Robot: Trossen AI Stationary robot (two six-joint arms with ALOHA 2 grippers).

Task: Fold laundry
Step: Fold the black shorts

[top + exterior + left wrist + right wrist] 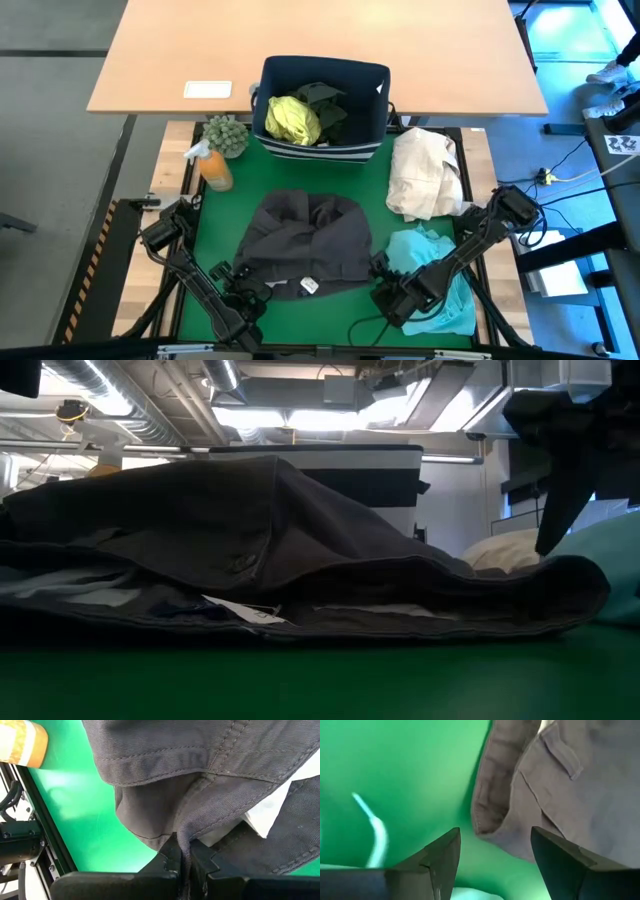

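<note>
While left gripper (184, 862) pinches grey garment (200, 765), right gripper (495, 855) gapes

Charcoal grey garment (305, 238) (turquoise one (438, 270) beside), green mat (240, 185)

Both arms were dark, near black, built from slim straight links joined by blocky, rounded housings. Thin black cables ran along them and looped loosely beside the base of the right arm. The right arm (480, 235) carried a bulky boxy joint at its outer end. The left hand (184, 857) had two matte black fingers (167, 860) with stepped, angular inner edges. The right hand (495, 857) showed two broad, wedge-shaped black fingers (442, 857) tapering to blunt tips, their surfaces smooth and unmarked.
</note>
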